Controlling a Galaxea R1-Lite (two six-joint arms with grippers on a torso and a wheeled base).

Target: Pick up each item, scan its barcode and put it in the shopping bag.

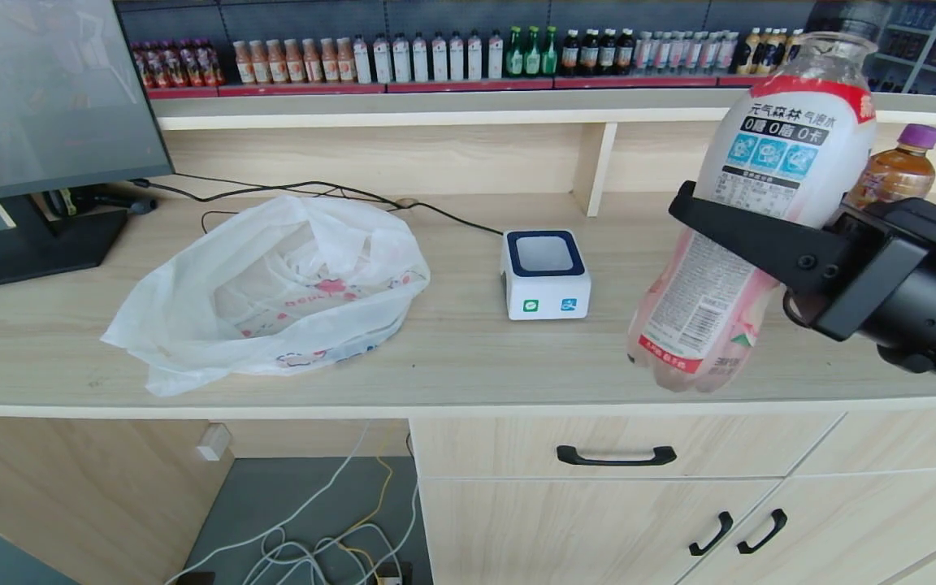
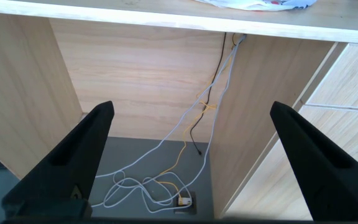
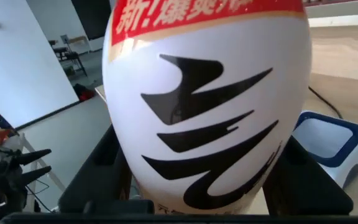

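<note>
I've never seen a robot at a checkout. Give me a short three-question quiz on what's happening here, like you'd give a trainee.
1. True or false: the right tool grips the pink bottle.
2. What stands on the counter between the shopping bag and that bottle? A kettle, B scanner, C basket.
3. Fill in: the left tool is ___.
Key: 1 true; 2 B; 3 open.

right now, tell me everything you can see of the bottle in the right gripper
The bottle is clear plastic holding pale pink drink, with a white label, red band, black print and a barcode near its base. It tilts, base toward the counter's front edge. The right gripper clamps its middle, holding it in the air right of the scanner.
</note>
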